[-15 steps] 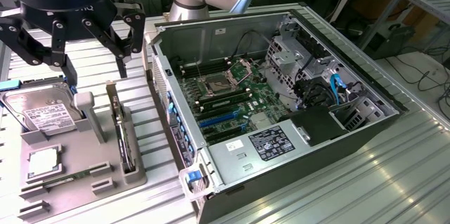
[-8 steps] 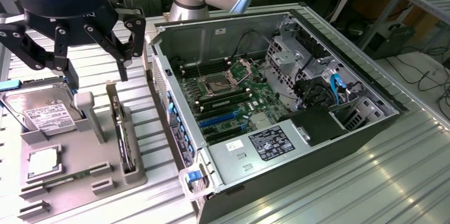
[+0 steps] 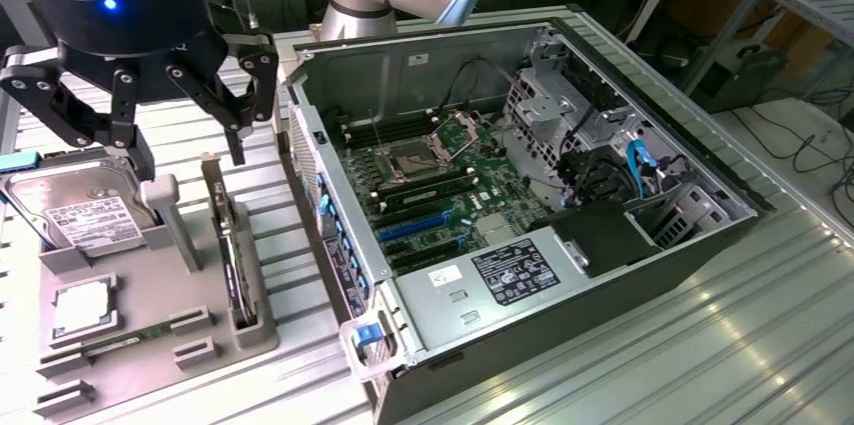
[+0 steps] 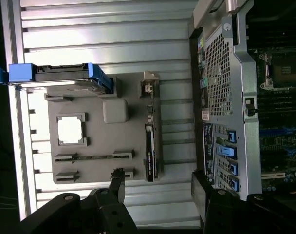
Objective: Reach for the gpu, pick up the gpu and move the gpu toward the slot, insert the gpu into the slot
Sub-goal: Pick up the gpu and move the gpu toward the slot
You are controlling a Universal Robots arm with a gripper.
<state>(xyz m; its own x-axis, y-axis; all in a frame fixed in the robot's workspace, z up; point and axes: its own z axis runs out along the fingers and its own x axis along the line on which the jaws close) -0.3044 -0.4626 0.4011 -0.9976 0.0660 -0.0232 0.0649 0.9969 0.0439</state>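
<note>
The gpu (image 3: 235, 255) stands thin and edge-on in a groove of the grey holder tray (image 3: 160, 350), its silver bracket end toward the back. In the wrist view the gpu (image 4: 150, 151) lies just beyond and between my fingertips. My gripper (image 3: 180, 145) hangs open above the tray's middle to front part, over the gpu's body, with nothing between its fingers. The wrist view shows the same gripper (image 4: 160, 187) open, one finger (image 4: 118, 184) over the tray edge. The blue slot (image 3: 414, 228) sits on the motherboard inside the open computer case (image 3: 441, 35).
A silver hard drive (image 3: 80, 210) with a white label leans at the tray's back. A processor chip (image 3: 83, 307) and a thin green memory stick (image 3: 127, 338) lie on the tray. Everything rests on a ribbed metal table (image 3: 694, 345); the case wall stands close beside the gpu.
</note>
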